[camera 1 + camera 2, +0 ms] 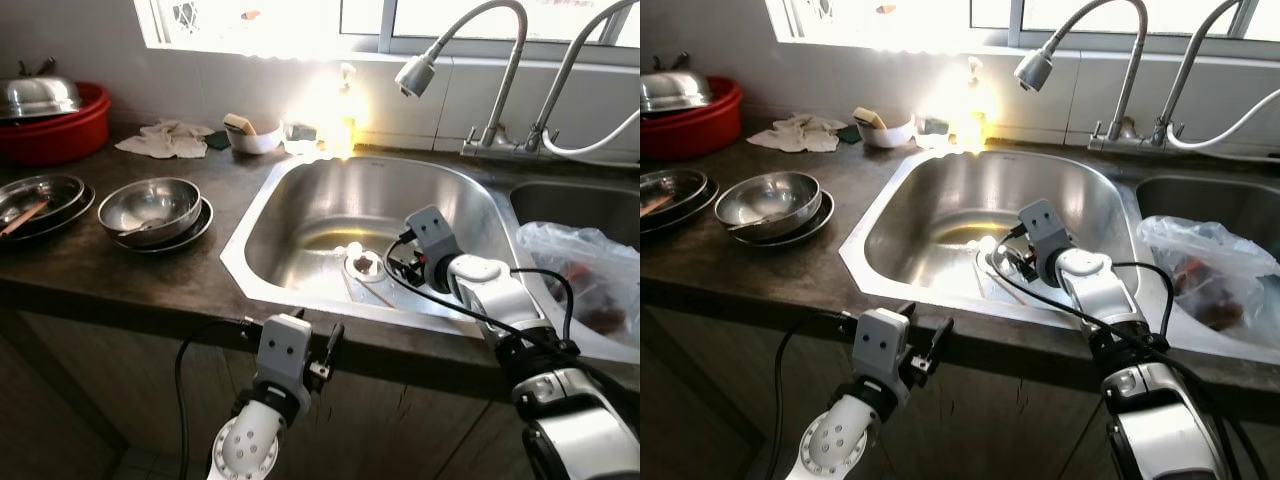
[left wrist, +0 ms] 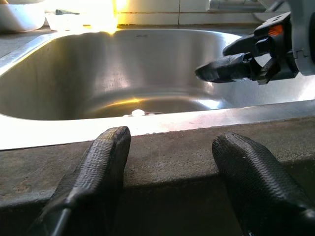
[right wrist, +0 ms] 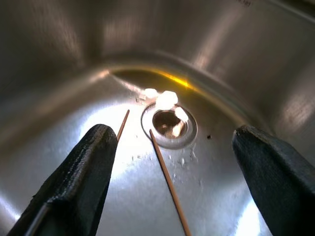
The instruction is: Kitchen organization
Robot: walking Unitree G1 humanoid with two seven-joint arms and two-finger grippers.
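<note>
Chopsticks (image 3: 167,179), 2 thin brown sticks, lie on the floor of the steel sink (image 1: 300,180), one beside the drain (image 3: 168,125) and one crossing its rim. Right gripper (image 3: 174,172) hangs inside the basin above them, fingers (image 3: 78,177) spread wide and grasping nothing. Left gripper (image 2: 170,172) sits low at the front edge of the dark counter (image 1: 120,280), fingers released too. Steel bowls (image 1: 152,208) stand on the counter left of the sink.
</note>
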